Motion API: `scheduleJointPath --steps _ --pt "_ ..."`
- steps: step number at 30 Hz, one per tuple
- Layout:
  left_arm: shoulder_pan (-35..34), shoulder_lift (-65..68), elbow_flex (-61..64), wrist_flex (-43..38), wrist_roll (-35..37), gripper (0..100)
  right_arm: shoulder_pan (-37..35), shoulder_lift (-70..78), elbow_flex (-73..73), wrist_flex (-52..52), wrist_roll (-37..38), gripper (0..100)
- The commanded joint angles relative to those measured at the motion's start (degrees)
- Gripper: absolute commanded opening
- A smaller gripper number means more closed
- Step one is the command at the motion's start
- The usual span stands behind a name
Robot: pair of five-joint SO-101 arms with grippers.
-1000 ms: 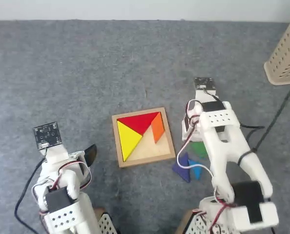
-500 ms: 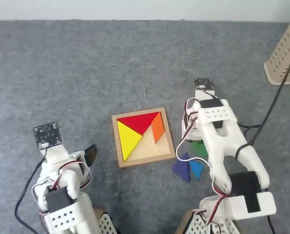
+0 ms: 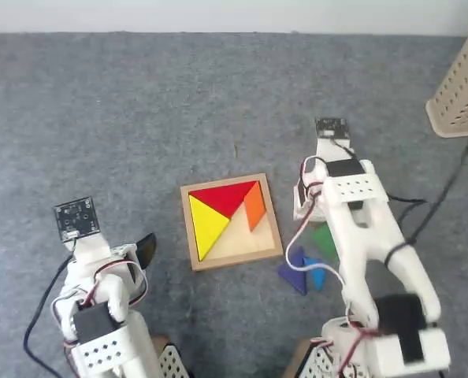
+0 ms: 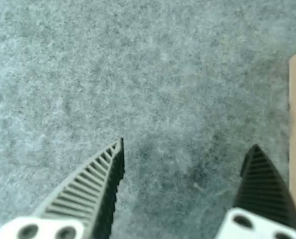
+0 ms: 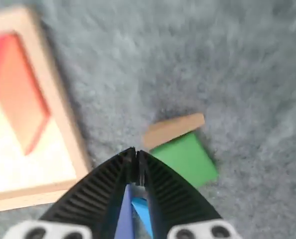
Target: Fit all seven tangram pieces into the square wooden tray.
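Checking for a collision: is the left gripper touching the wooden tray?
Apart. The high view shows grey carpet between the left gripper and the wooden tray.

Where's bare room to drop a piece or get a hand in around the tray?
Free: the carpet beyond the tray, and the strip between the open left tool and the tray. Crowded: right of the tray, where the green piece, purple piece and blue piece cluster at the right tool.
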Motion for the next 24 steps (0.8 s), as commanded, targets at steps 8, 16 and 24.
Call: scheduleJointPath --steps 8,16,24 --pt "-0.26 -0.79 -0.75 0.35 -0.09 35 -1.1 -12.62 -2.29 -0.75 1.85 0.9" --pt "-0.26 -0.79 -0.75 0.35 -0.09 35 3.47 -7.96 -2.55 -0.13 28.92 25.4" --pt "-0.26 -0.79 -0.75 0.35 -0.09 35 3.47 -7.25 -1.23 9.19 72.09 33.2"
